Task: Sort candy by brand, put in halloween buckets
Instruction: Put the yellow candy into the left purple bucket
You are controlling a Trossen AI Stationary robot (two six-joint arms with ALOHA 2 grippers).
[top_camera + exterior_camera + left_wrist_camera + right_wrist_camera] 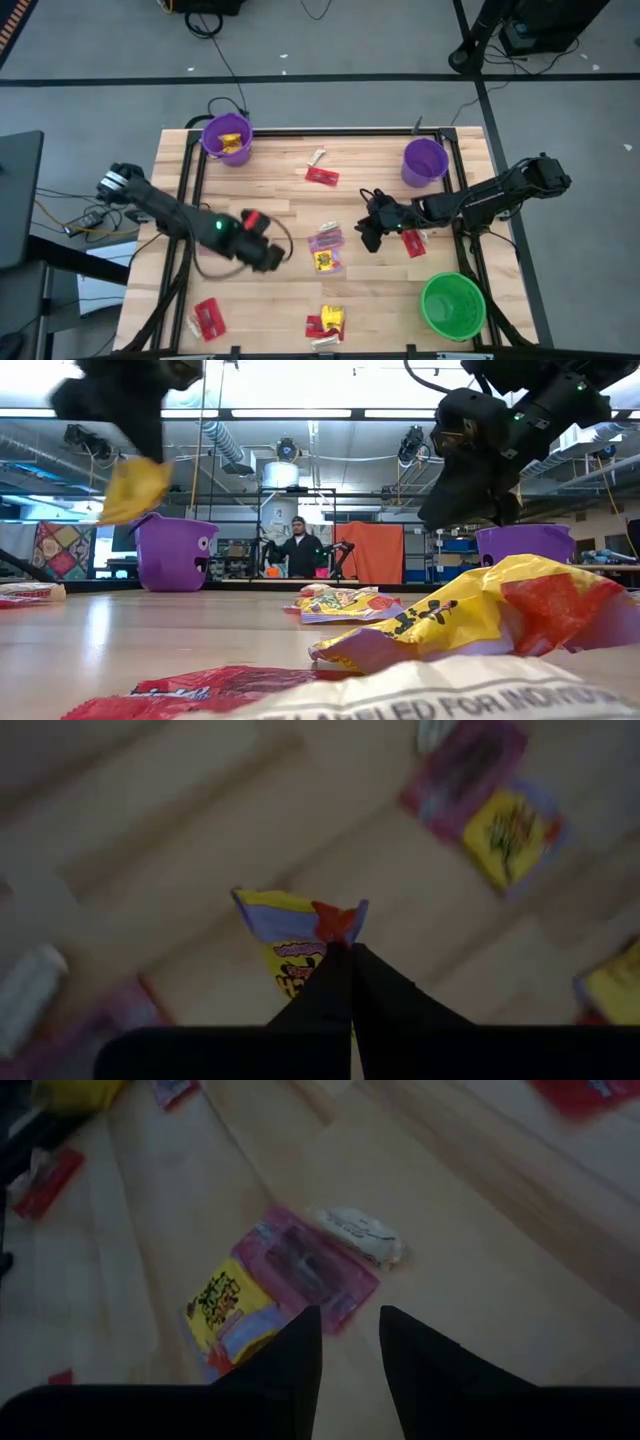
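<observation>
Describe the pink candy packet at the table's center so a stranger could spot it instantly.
Start at the wooden table and find its middle, between the two arms. There the pink packet lies flat, touching a yellow packet. It is a pink wrapper among red and yellow ones.

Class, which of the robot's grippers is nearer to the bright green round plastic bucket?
The right gripper: it hovers above the table up-left of the green bucket. The left gripper, pinching a yellow candy wrapper, sits farther left.

Pale planked wood table (pixel 280 195), glossy crinkled candy wrappers (pixel 470 615), smooth plastic purple bucket (pixel 172 552)
</observation>
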